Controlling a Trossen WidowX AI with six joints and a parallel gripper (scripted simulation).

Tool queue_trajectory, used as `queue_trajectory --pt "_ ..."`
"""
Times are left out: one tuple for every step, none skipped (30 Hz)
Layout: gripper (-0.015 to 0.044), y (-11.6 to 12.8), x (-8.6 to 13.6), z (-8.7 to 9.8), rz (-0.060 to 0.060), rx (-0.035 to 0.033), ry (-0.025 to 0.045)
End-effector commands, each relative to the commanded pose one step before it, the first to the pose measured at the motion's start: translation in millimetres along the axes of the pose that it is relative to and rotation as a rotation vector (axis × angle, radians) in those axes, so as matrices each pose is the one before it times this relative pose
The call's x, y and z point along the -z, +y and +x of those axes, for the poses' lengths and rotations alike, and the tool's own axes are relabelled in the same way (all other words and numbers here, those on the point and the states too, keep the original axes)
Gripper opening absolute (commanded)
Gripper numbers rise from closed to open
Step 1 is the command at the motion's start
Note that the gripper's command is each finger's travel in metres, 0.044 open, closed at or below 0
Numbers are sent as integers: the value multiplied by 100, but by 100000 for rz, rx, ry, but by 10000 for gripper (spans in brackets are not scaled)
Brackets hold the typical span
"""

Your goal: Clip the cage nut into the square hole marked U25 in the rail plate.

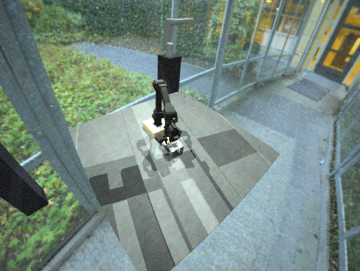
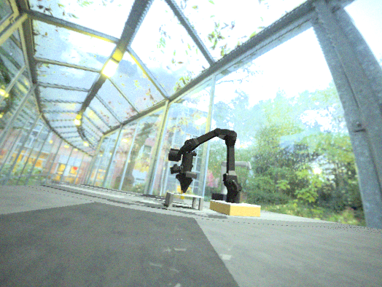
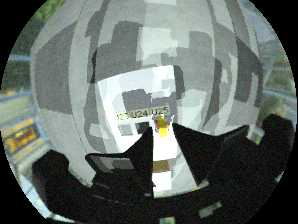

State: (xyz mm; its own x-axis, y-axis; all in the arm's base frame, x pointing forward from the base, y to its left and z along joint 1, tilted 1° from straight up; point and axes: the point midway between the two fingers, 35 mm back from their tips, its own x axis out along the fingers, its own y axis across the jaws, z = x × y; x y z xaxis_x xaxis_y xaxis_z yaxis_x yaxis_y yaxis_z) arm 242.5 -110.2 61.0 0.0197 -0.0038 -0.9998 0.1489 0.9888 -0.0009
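The nut (image 1: 168,142) (image 3: 162,126), yellow, is at the plate (image 1: 179,146) (image 2: 189,196) (image 3: 112,92), right by the U25 tag (image 3: 160,111), i.e. at the U25 spot; can't tell if its wings are hooked under the plate or how its flanges sit. The gripper (image 1: 169,143) (image 2: 184,191) (image 3: 162,127) is part-open, tips apart w/ the nut btwn them, not clamped on it; a narrow gap shows on either side in the wrist cam, tho light brush contact can't be ruled out. Tips are low over the plate, pointing down; can't tell if they touch it. Next to U25 on the plate is the U24 tag (image 3: 140,114), w/ a dark sq. hole (image 3: 143,128) by it, then a partly cut-off tag and a paler sq. hole (image 3: 126,130). Wrist cam only: tags & holes legible, plus a brown patch (image 3: 161,166) seen btwn the fingers, beyond the nut from the tags. Ext. cam only: plate's underside clearance, raised on legs (image 2: 200,203) at its ends, nut mostly hidden by the tips. Top & ext. both give the arm (image 1: 165,100) (image 2: 230,156), bent over the plate from its yellow-sided base block (image 1: 148,128) (image 2: 248,210), near the plate but apart; wrist cam doesn't.
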Motion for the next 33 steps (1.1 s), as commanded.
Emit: queue_trajectory --pt "244 -3 0 0 -3 10 6" --pt "270 0 0 0 0 0 0" --pt "296 0 0 0 0 0 0" --pt "322 0 0 0 0 0 0" --pt "349 0 0 0 0 0 0" --pt "375 0 0 0 0 0 0" --pt "401 0 0 0 0 0 0" --pt "427 0 0 0 0 0 0" --pt "440 0 0 0 0 0 0" --pt "440 0 0 0 0 0 0" --pt "440 0 0 0 0 0 0" --pt "440 0 0 0 0 0 0" --pt "440 -5 -20 -274 32 27 -87" --pt "440 -11 -42 -826 95 81 -259" --pt "440 -2 -12 -1388 158 132 -426" --pt "440 18 60 -1399 158 129 -418" --pt "440 20 70 -843 95 76 -247" --pt "440 8 29 -282 32 25 -82" --pt "440 0 0 0 0 0 0" --pt "440 0 0 0 0 0 0" --pt "440 0 0 0 0 0 0" --pt "440 0 0 0 0 0 0" --pt "440 -27 -127 -4 0 2 -11" --pt "440 -21 -97 -3 0 2 -8" --pt "440 0 0 0 0 0 0" --pt "440 0 0 0 0 0 0" --pt "440 0 0 0 0 0 0" --pt "440 0 0 0 0 0 0" --pt "440 0 0 0 0 0 0" --pt "440 0 0 0 0 0 0" --pt "440 0 0 0 0 0 0" --pt "440 0 0 0 0 0 0" --pt "440 0 0 0 0 0 0"
